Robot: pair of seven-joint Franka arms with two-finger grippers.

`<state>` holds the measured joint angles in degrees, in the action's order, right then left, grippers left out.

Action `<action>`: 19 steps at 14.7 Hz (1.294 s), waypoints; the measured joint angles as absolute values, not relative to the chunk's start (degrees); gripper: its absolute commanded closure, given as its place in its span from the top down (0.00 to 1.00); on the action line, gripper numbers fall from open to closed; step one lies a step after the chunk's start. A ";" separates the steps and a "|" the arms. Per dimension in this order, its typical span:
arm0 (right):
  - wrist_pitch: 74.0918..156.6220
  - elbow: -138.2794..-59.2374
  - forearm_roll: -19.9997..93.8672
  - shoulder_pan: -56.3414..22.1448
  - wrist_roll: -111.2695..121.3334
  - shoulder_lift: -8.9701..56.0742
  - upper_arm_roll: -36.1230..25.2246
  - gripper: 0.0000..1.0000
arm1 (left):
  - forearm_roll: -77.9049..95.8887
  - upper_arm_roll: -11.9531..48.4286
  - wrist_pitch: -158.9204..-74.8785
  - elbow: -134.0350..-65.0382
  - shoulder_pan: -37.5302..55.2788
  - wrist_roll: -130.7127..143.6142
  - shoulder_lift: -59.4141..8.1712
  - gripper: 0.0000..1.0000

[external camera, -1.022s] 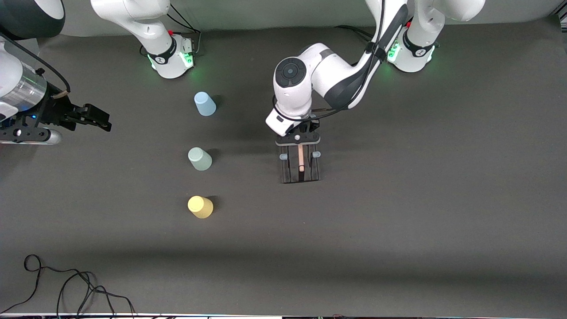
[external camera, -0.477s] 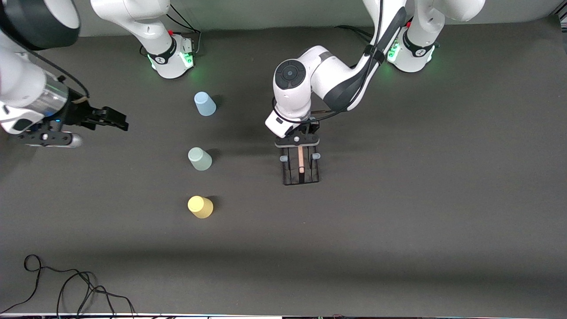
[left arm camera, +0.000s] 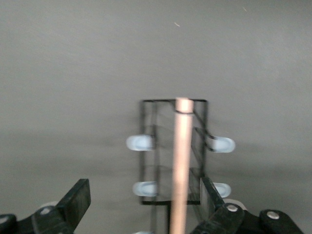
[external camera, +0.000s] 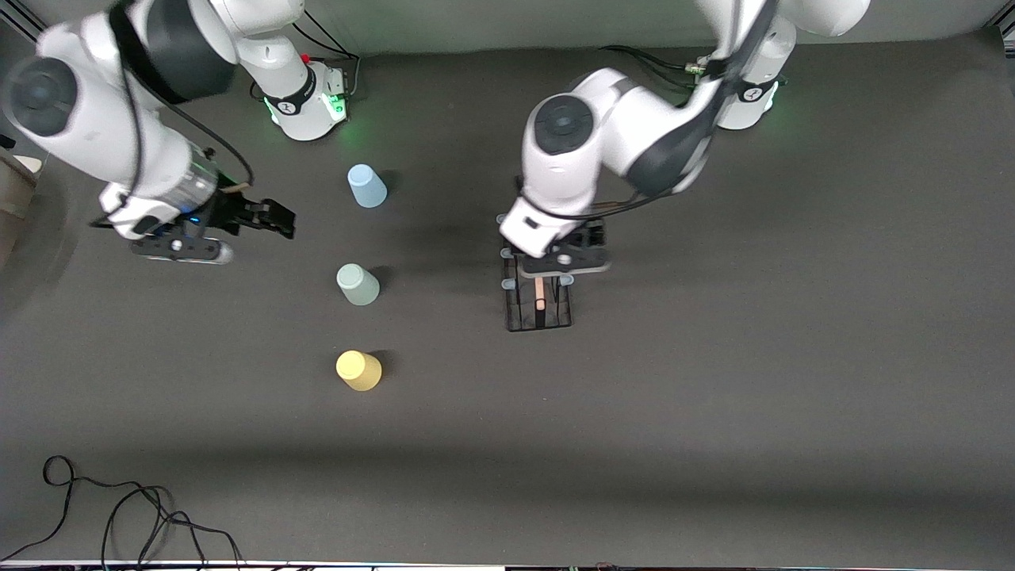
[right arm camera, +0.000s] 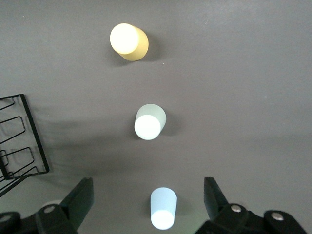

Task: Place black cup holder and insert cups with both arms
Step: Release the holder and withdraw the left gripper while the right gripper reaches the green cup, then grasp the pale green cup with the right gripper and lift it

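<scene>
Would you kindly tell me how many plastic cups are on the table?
3, in a row toward the right arm's end: the light blue plastic cup farthest from the front camera, the pale green plastic cup in the middle, the yellow plastic cup nearest.

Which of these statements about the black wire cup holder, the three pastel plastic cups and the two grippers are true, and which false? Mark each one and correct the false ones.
1. The black wire cup holder stands on the table. True.
2. The left gripper is clamped on the holder's wooden rod handle. False: its jaws stand open on either side of the handle.
3. The yellow plastic cup is nearest the front camera. True.
4. The pale green cup sits on a peg. False: it stands on the table between the light blue cup and the yellow one.
5. The right gripper holds a cup. False: it is open and empty.
</scene>
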<state>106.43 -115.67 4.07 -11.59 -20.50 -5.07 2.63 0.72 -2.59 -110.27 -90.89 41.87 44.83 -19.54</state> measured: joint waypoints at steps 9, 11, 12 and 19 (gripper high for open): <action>125.10 -129.16 5.41 -12.41 -20.55 -1.36 2.51 1.00 | 0.64 -3.07 -102.98 -92.81 21.78 16.87 -11.74 1.00; 127.75 -129.33 5.48 -12.56 -20.62 1.59 2.51 1.00 | 0.64 -3.15 -102.96 -95.22 17.02 9.30 -8.54 1.00; 129.34 -129.44 5.59 -12.61 -20.63 3.29 2.50 1.00 | 0.61 -3.18 -102.95 -96.42 15.22 7.04 -6.82 1.00; 139.68 -129.69 9.20 -17.73 -21.23 14.83 2.54 1.00 | -1.48 -3.14 -102.77 -102.87 10.26 -2.98 1.84 1.00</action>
